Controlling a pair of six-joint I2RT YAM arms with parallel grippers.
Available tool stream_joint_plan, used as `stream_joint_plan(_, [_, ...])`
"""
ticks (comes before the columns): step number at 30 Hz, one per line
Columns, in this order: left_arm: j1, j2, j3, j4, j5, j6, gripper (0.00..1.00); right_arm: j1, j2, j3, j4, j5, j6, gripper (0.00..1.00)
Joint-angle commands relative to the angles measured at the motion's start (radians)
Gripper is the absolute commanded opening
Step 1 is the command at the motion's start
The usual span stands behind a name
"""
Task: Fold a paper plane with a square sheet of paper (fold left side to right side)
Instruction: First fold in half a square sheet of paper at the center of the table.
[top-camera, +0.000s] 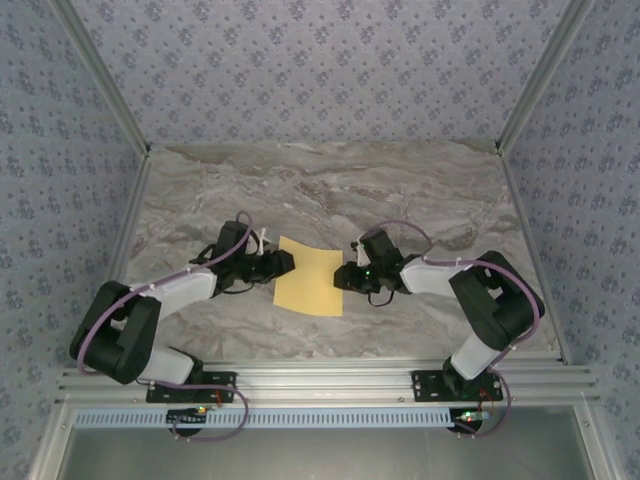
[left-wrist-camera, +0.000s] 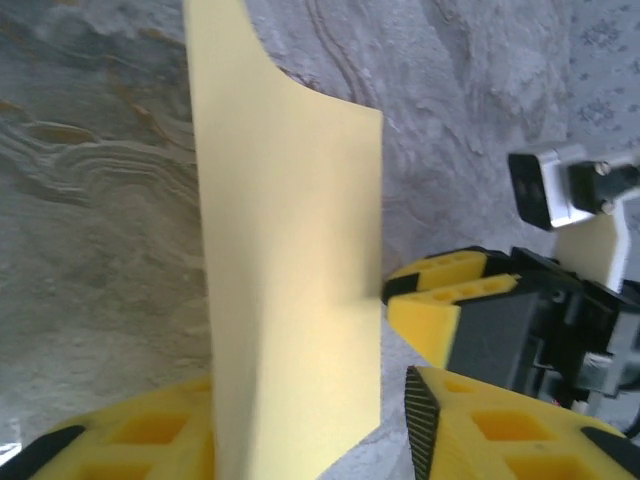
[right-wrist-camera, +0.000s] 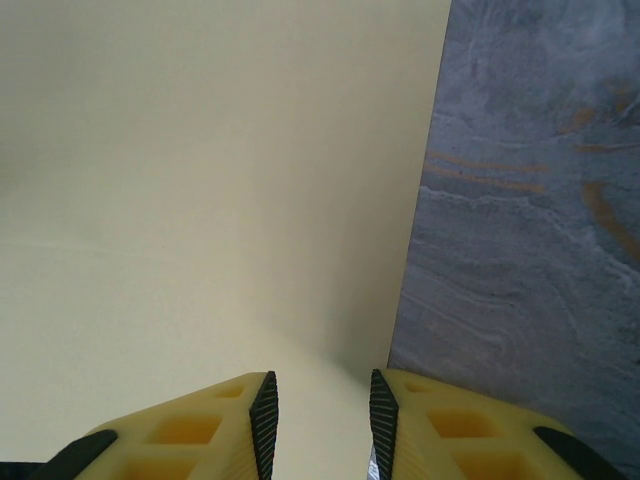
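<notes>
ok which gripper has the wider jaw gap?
The left gripper: its fingers stand wide either side of the yellow sheet; the right gripper has them close together.

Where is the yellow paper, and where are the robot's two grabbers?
square sheet of paper (top-camera: 310, 280): top view, middle of the sheet.
left gripper (top-camera: 282, 263): top view, between its fingertips.
right gripper (right-wrist-camera: 320, 400): right wrist view, between its fingertips.

Sheet (top-camera: 310, 277) is thin, smooth matt paper, table (top-camera: 330, 190) smooth marble-look w/ faint sheen, right-gripper fingers (right-wrist-camera: 190, 432) matt yellow plastic w/ black ribbed pads (right-wrist-camera: 265, 420), frame rails (top-camera: 320, 376) brushed alu.
</notes>
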Motion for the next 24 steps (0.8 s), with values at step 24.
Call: stream_joint_plan(24, [-0.148,0.229,0.154,0.204,0.039,-0.106,0.54,-0.160,-0.139,-0.097,0.331,-0.163,0.143,0.57])
